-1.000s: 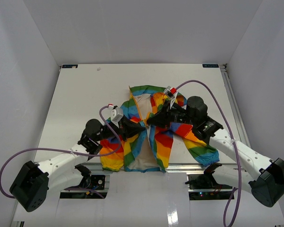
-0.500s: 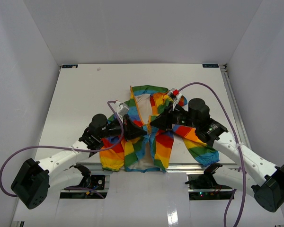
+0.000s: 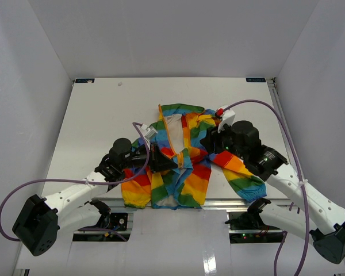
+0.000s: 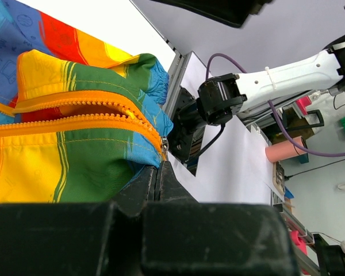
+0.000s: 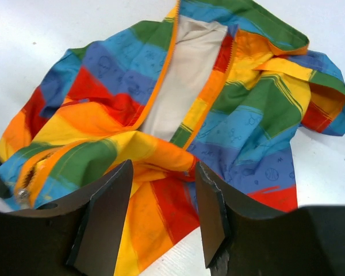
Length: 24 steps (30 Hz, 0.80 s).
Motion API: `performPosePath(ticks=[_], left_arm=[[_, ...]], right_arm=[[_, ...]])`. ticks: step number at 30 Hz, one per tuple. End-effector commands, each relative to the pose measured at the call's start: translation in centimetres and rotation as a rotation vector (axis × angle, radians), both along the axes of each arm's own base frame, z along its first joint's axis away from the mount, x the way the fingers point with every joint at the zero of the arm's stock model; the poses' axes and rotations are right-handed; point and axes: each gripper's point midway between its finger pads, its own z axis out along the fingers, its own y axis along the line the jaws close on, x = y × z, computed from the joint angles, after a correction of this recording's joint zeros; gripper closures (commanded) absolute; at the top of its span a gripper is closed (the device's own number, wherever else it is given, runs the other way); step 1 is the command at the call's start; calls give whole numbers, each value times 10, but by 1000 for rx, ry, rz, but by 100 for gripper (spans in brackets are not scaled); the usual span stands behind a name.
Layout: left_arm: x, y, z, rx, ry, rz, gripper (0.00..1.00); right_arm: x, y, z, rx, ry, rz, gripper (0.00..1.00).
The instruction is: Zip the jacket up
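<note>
The rainbow-striped jacket (image 3: 187,172) lies on the white table (image 3: 103,115), collar at the far side, front partly open with the cream lining (image 5: 184,80) showing. My left gripper (image 3: 173,164) is shut on the light-blue hem at the lower end of the orange zipper (image 4: 75,115), next to the metal slider (image 4: 164,146); the left wrist view shows its jaws (image 4: 159,168) closed tight on the fabric. My right gripper (image 3: 204,144) hangs open and empty above the jacket's right front panel (image 5: 163,168), touching nothing.
The table's near edge with a metal rail (image 3: 218,202) lies just below the jacket's hem. White walls enclose the table on three sides. Purple cables (image 3: 259,106) loop over both arms. The right arm's base (image 4: 218,100) shows beyond the hem.
My right gripper has drawn back to the right, away from the zipper. My left gripper has moved down a little, and the lower front has bunched together.
</note>
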Motion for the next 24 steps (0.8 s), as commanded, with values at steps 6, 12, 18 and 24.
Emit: performPosePath(ticks=[6,12,18,24], left_arm=[[0,-2,12,-26,22,-21,100],[-1,0,12,-36,55,-28,100],[-2,1,13,-39,61,-31,100],[-2,2,11,-32,79,-24,100]], right_arm=[[-58,15,53,-99,-367,200,42],[-90,33,16,-307,-439,269,40],[-132,52,-10,-380,-601,408,41],[-135,60,-9,-376,-718,395,44]])
